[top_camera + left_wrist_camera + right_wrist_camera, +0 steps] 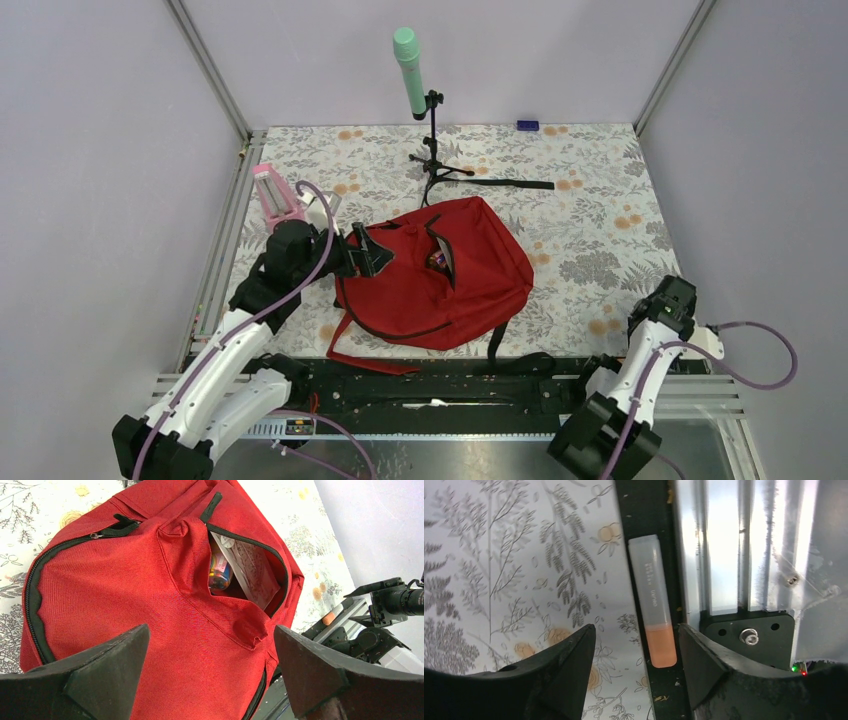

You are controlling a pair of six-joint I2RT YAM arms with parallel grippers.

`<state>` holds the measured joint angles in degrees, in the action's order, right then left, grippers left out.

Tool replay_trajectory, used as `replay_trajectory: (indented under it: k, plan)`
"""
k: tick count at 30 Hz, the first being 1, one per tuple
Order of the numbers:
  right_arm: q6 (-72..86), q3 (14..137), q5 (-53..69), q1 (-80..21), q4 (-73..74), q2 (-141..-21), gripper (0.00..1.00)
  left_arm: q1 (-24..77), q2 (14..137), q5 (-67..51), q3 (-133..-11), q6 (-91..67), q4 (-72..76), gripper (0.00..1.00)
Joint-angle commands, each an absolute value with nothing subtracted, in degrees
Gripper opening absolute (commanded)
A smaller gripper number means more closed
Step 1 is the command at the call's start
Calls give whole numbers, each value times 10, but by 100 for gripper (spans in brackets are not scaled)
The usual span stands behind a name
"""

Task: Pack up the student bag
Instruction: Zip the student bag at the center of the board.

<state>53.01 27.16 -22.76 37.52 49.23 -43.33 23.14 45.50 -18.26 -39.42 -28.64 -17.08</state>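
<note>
The student bag (440, 275), dark red with black zippers, lies flat mid-table. Its front pocket gapes open in the left wrist view, the student bag (150, 595) showing a colourful small item (219, 572) and a pale packet (250, 570) inside. My left gripper (375, 255) hovers at the bag's left side, open, and in its own view the left gripper (211, 650) has only red fabric between its fingers. My right gripper (636, 645) stands open low over the table's near right edge. A grey marker with an orange end (655, 605) lies in a black groove, close beside the right finger.
A green microphone (408, 70) on a black tripod (437, 160) stands at the back. A pink object (272, 193) lies behind the left arm, and a small blue item (527, 125) at the far wall. An aluminium rail (724, 545) runs right of the marker.
</note>
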Motion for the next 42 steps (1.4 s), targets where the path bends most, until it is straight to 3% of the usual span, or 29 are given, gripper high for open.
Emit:
replay_trajectory:
  k: [1,8,18,21,32,42]
  plan:
    - [539,272,-212,436,495,-460,66,232,439,-187,-420,-272,-161,99]
    - [533,297,-191,493,487,-574,54,232,437,-179,-426,-274,-155,99]
    - [525,311,-234,494,472,-605,55,228,429,-165,-433,-268,-160,99]
    - [510,320,-232,493,468,-622,52,227,428,-160,-442,-264,-167,99]
    - [463,331,-161,468,454,-634,59,222,428,-168,-438,-281,-155,99]
    - [385,316,-80,360,364,-468,68,214,464,-223,-406,-337,-91,99]
